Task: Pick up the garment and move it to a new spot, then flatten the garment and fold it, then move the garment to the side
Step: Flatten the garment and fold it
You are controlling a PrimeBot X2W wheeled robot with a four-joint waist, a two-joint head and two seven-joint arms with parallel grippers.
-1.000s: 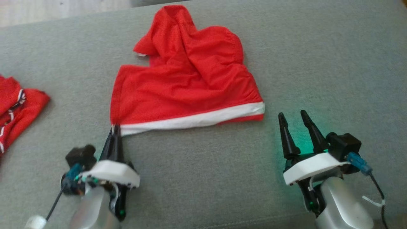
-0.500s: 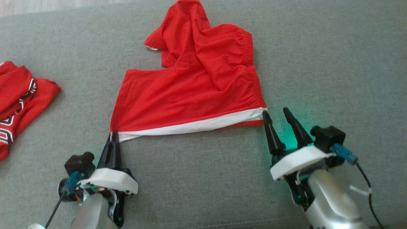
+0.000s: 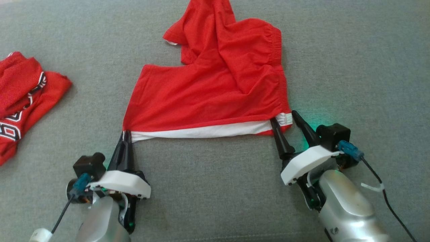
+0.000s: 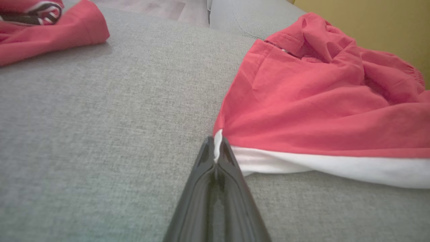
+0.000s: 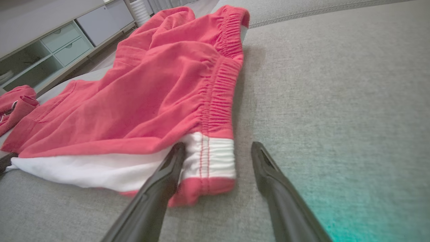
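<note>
The red shorts (image 3: 215, 90) lie in the middle of the gray couch (image 3: 215, 188). They are not flat. The far part is bunched up in folds. A white strip (image 3: 201, 131) runs along the near edge.

The left end effector (image 3: 126, 133) is pressed together. It pinches the left corner of the shorts, right at the end of the white strip. In the left wrist view a little bit of white cloth pokes out between its two dark tips (image 4: 216, 148).

The right end effector (image 3: 284, 116) is spread wide. It is at the right corner of the shorts, where the stretchy band (image 5: 218, 101) is. In the right wrist view one finger (image 5: 158, 188) has its tip on the white strip. The other finger (image 5: 282, 195) is over the bare couch, just beside the shorts. The corner sits between them, and nothing is pinched. A green light (image 3: 315, 121) glows on the couch next to it.

Another red shirt (image 3: 23, 97) with black and white trim lies well apart on the left.
</note>
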